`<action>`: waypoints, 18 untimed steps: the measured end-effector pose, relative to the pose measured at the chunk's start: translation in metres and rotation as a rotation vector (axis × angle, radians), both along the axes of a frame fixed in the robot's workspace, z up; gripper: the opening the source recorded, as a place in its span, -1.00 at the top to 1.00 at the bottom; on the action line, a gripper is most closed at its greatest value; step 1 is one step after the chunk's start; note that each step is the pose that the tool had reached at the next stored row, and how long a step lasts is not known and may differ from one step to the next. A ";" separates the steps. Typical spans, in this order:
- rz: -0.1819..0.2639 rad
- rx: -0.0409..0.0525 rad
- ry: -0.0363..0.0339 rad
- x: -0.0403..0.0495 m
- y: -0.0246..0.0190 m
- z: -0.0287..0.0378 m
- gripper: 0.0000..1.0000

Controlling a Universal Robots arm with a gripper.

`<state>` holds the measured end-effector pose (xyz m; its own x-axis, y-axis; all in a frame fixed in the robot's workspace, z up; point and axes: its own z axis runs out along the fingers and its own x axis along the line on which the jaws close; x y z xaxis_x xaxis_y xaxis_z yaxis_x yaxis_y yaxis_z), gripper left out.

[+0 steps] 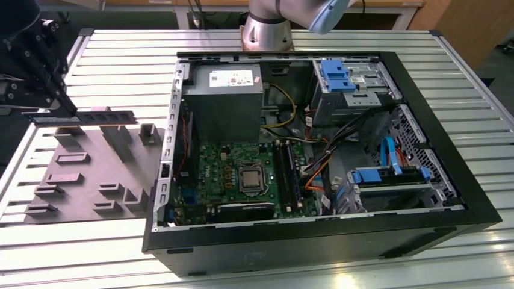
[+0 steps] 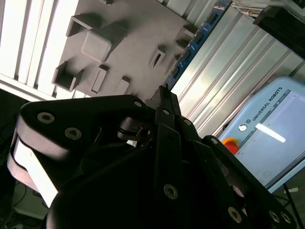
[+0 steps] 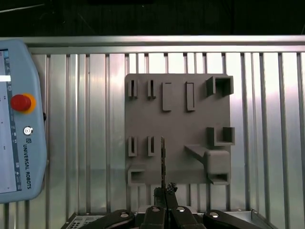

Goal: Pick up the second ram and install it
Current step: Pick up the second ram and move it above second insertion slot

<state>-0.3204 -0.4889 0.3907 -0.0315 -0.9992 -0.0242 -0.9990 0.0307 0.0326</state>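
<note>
The second ram (image 1: 88,116) is a thin dark strip held level in the air above the far end of the grey holder plate (image 1: 88,174), at the exterior view's left. My black gripper (image 1: 68,113) is shut on it near its middle. In the first wrist view the ram (image 3: 163,160) shows edge-on, running out from the gripper (image 3: 166,191) over the plate (image 3: 190,129). In the second wrist view the ram (image 2: 195,43) shows a blue-green edge with small blocks beyond the gripper (image 2: 164,93). The green board (image 1: 237,174) with its long black slots (image 1: 285,174) lies inside the open case.
The open black computer case (image 1: 434,150) lies on the slatted metal table (image 1: 120,54), with a grey power supply (image 1: 221,99), cables and blue drive brackets (image 1: 337,75) inside. The arm's base (image 1: 265,27) stands behind it. A teach pendant (image 3: 19,119) lies beside the plate.
</note>
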 end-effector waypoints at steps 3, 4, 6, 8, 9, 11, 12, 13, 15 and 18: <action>0.000 0.0000 0.0000 0.0024 0.0000 0.0000 0.76; 0.000 0.0000 0.0000 0.0032 0.0000 0.0000 0.76; 0.000 0.0000 0.0000 0.0047 0.0000 0.0000 0.76; 0.000 0.0000 0.0000 0.0064 0.0000 0.0000 0.76; 0.000 0.0000 0.0000 0.0075 0.0000 0.0000 0.76; 0.000 -0.0001 0.0001 0.0096 0.0000 0.0001 0.76; 0.000 0.0000 0.0000 0.0107 0.0000 0.0000 0.76; 0.000 0.0000 0.0000 0.0118 0.0000 0.0000 0.76; 0.000 -0.0001 0.0000 0.0141 0.0000 0.0001 0.76; 0.000 0.0000 0.0000 0.0177 0.0000 0.0000 0.76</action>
